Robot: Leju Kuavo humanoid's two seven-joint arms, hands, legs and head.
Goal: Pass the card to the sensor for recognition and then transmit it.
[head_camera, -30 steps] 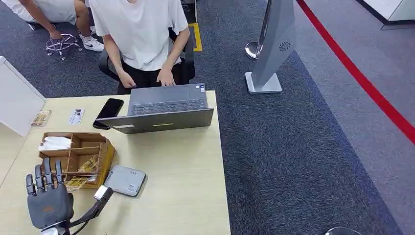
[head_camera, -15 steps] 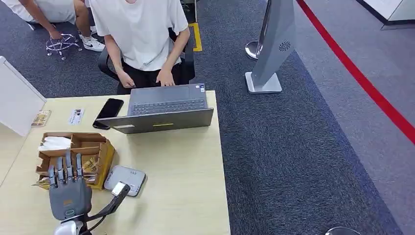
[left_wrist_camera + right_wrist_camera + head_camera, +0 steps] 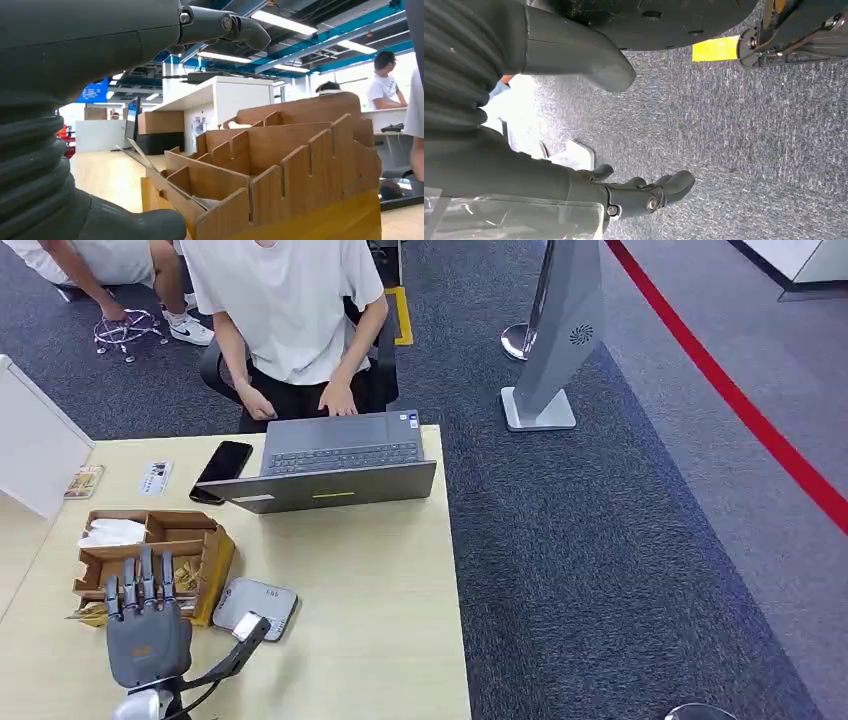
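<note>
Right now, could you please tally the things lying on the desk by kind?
Laptop: 1
Phone: 1
Sensor: 1
Wooden organiser: 1
Loose cards near the desk's far left corner: 2
Total: 6

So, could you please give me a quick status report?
Left hand open beside the wooden card box, wrist-camera bracket over the grey sensor's edge. Right hand hanging over carpet, holding nothing. Cards in box. Nothing in the way.

Brown wooden organizer (image 3: 195,540), grey sensor (image 3: 256,607) (rounded), dark-grey laptop (image 3: 335,465), pale table (image 3: 370,580)
</note>
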